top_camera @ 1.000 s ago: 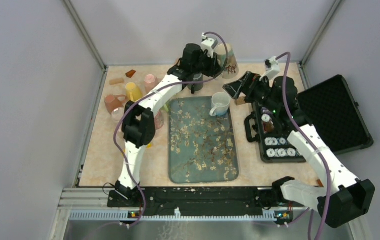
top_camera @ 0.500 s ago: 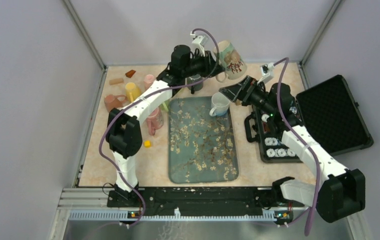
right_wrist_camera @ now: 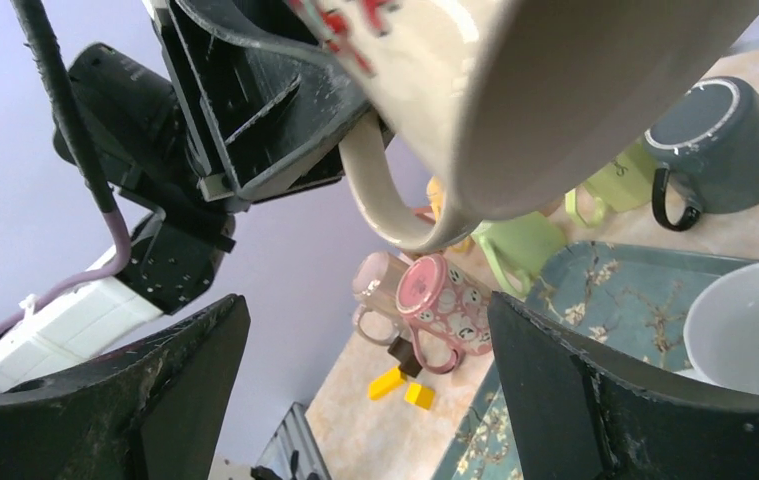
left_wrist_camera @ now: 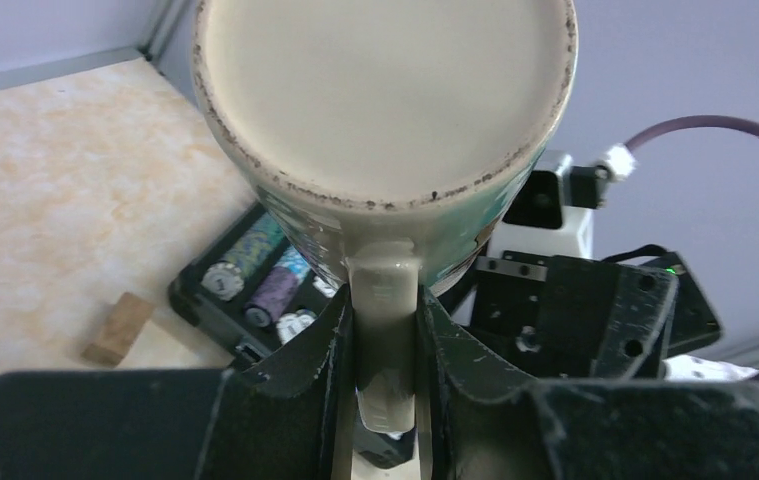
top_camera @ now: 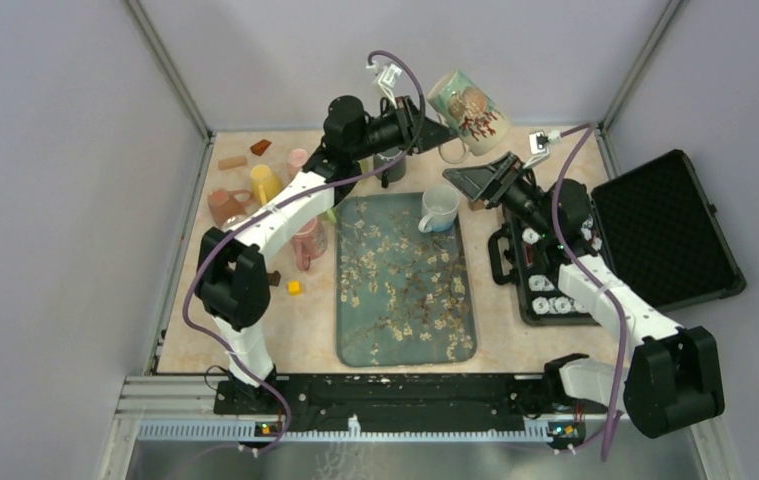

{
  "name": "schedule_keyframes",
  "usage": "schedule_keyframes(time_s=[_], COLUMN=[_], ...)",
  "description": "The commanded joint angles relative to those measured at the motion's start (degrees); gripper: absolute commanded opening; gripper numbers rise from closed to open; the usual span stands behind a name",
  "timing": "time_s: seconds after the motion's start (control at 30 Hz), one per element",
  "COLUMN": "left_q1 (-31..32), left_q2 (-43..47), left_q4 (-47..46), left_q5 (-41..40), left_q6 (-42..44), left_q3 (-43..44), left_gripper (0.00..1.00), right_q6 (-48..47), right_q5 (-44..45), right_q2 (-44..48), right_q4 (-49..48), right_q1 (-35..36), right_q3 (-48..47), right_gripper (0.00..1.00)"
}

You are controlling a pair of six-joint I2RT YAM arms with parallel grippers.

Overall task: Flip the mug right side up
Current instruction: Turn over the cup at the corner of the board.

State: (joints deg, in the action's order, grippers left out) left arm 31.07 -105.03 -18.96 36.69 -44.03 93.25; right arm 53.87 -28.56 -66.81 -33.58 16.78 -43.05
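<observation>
top external: fixed high above and behind the arm bases, angled down and forward, far from the mug (top_camera: 467,103), small near the upper middle of frame. left wrist: right up against the mug, aimed along the left gripper (left_wrist_camera: 387,340) at the flat base. right wrist: just below the mug, tilted down and across past it, right gripper (right_wrist_camera: 367,305) fingers at either edge. shared by all three: the mug. shared by top external and right wrist: left gripper beside the mug, tray (right_wrist_camera: 575,285) corner below it.
</observation>
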Motion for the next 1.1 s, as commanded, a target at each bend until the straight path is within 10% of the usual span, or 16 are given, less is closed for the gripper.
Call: schedule_keyframes(time_s=[0.0, 1.07], left_q1=[0.78, 4.92], left_q2=[6.16, 7.76], left_q4=[-17.82, -30.73], left_q5=[3.0, 2.14], left_q6=[-8.36, -19.25], left_q3=[-0.01, -10.11], left_gripper=[0.0, 0.0], right_q6=[4.95, 4.34], right_q5=[-1.81, 2.74], right_q2=[-1.18, 0.21], right_q4=[-13.97, -15.14], right_q1=[-1.23, -1.23], right_q3=[1.0, -1.1], right_gripper=[0.88, 0.46])
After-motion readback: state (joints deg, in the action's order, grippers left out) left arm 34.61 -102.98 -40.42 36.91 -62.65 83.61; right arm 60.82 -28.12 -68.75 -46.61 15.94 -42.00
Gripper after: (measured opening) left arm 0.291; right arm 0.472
